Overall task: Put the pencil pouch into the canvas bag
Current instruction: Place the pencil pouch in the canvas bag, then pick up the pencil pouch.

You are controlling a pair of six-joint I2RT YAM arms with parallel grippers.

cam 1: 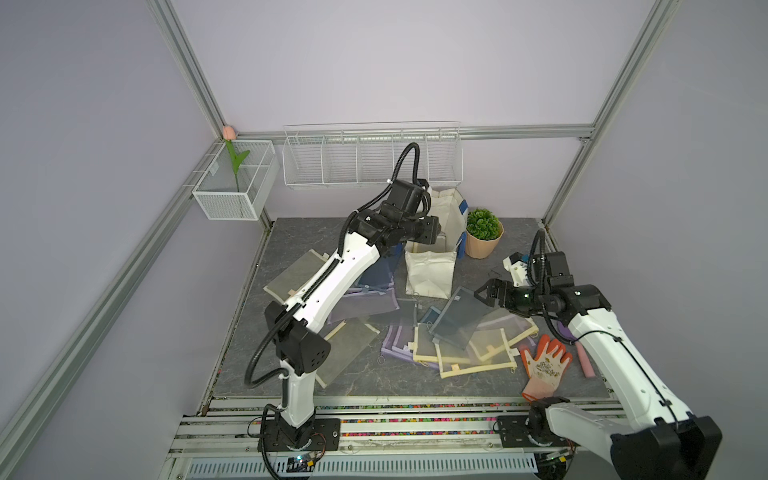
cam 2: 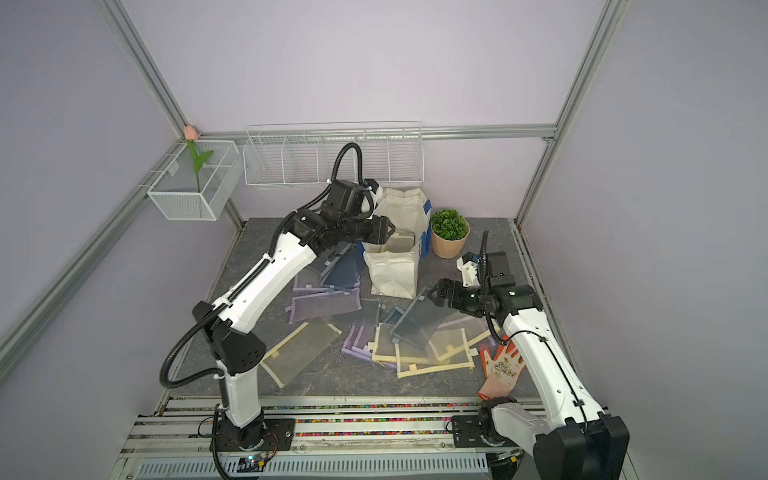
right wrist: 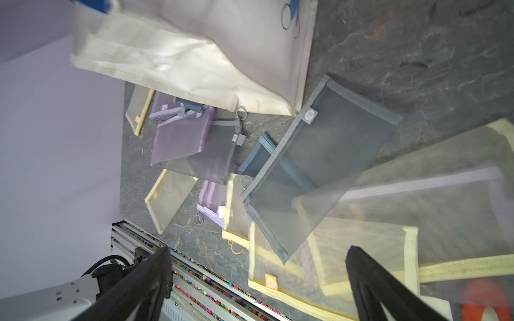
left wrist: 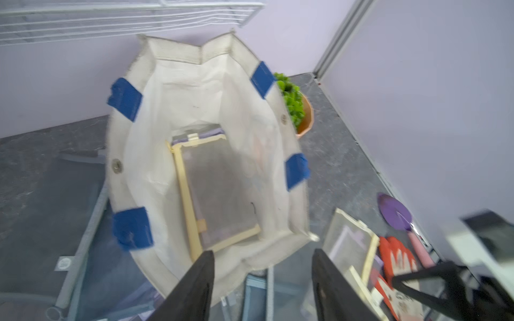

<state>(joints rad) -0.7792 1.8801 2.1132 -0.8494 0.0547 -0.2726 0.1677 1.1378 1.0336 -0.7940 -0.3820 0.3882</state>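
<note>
1. While the left pincer (left wrist: pixel 262 251) hangs just above the near rim of the canvas bag (left wrist: pixel 178 97), its two dark fingers stand apart with nothing between them, so it is released.
2. Down inside the bag, a pencil pouch (left wrist: pixel 222 189) of grey mesh with pale yellow trim lies flat on the bottom. A strip of purple edging peeks out from under its far end.
3. The bag stands upright and gaping toward the back of the bench (cam 1: pixel 374 382), with blue strap patches at its corners.
4. A potted plant (cam 1: pixel 483 232) in a peach pot sits just beside the bag, on the right arm's side, and is shorter than the bag.
5. The right pincer (right wrist: pixel 258 247) hovers over the loose heap of pouches. Its fingers are spread wide and it is empty.
6. Below the right pincer, a dark grey pouch (right wrist: pixel 319 166) lies slantwise across several yellow-trimmed ones, one corner close to the foot of the bag.
7. More mesh pouches in purple, navy and yellow are strewn over the bench in front of the bag, many overlapping.
8. An orange-and-white glove (cam 1: pixel 544 365) lies near the right arm's base, touching the edge of the heap.
9. A purple trowel (left wrist: pixel 395 214) with a pink handle lies beside the glove, near the side wall.
</note>
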